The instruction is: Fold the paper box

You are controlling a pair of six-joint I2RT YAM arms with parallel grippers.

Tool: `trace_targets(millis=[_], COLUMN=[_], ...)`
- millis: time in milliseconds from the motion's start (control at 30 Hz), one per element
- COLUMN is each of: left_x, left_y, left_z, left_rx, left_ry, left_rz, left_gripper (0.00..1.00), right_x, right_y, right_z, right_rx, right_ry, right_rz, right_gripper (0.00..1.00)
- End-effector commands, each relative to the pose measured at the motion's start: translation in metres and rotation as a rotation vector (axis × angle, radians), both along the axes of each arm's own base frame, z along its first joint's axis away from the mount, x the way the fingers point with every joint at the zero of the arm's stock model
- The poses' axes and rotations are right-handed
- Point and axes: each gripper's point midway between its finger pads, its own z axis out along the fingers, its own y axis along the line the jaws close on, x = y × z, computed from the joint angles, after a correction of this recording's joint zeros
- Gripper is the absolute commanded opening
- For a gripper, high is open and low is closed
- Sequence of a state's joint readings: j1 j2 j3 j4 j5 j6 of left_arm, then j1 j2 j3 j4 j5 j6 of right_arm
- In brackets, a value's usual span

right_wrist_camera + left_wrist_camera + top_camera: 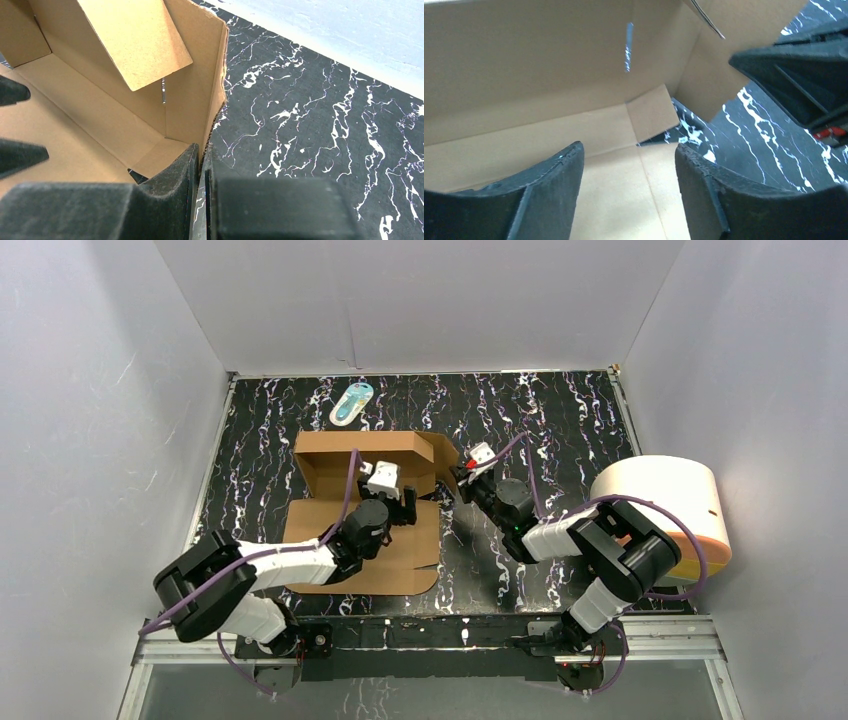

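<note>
Holding up the side wall is where we stand: our right claw (202, 150) is pinched almost shut on the upright edge of the plain brown corrugated cardboard box (100, 115), low in the middle of the right wrist view. Our left claw (629, 150) stands well open with nothing between its fingers, hovering over the box's floor at the bottom of the left wrist view. In the top view the box lies left of centre on the black, white-veined tabletop (560, 420), its back wall raised toward the upper part of the frame and a flat front panel spread toward the arm bases. A loose inner flap (135, 45) hangs at a slant in the upper left of the right wrist view. We judge the step in hand to be raising and locking that side wall. The next move, we reckon, calls for the left claw to push the hanging flap down and inward against the floor; letting go early would likely let it spring back
</note>
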State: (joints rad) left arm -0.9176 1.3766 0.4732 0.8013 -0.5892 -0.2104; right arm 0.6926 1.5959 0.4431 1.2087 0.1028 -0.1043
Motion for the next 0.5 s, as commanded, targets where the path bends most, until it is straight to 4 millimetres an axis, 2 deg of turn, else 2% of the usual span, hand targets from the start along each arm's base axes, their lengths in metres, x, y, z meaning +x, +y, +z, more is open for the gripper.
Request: trace_targets(millis=[0, 133, 333, 467], left_x=[-0.009, -0.001, 0.020, 0.032], left_y=[-0.018, -0.031, -0.048, -0.052], left_z=[-0.007, -0.021, -0.032, -0.042], left_rx=[-0.046, -0.028, 0.005, 0.042], left_ry=[0.032, 0.058, 0.034, 0.013], left_rz=[-0.071, -0.067, -0.042, -0.009], left_gripper=[0.67, 0.73, 0.79, 0.83], right_x=[0.003, 0.002, -0.001, -0.003], right_y=[0.006, 0.006, 0.007, 0.009], right_z=[0.024, 0.023, 0.024, 0.024], right_rx=[0.049, 0.047, 0.049, 0.052], right_ry=[-0.073, -0.072, -0.074, -0.073], right_rz=[0.001, 0.003, 0.015, 0.026], right_gripper=[0.17, 0.17, 0.17, 0.17])
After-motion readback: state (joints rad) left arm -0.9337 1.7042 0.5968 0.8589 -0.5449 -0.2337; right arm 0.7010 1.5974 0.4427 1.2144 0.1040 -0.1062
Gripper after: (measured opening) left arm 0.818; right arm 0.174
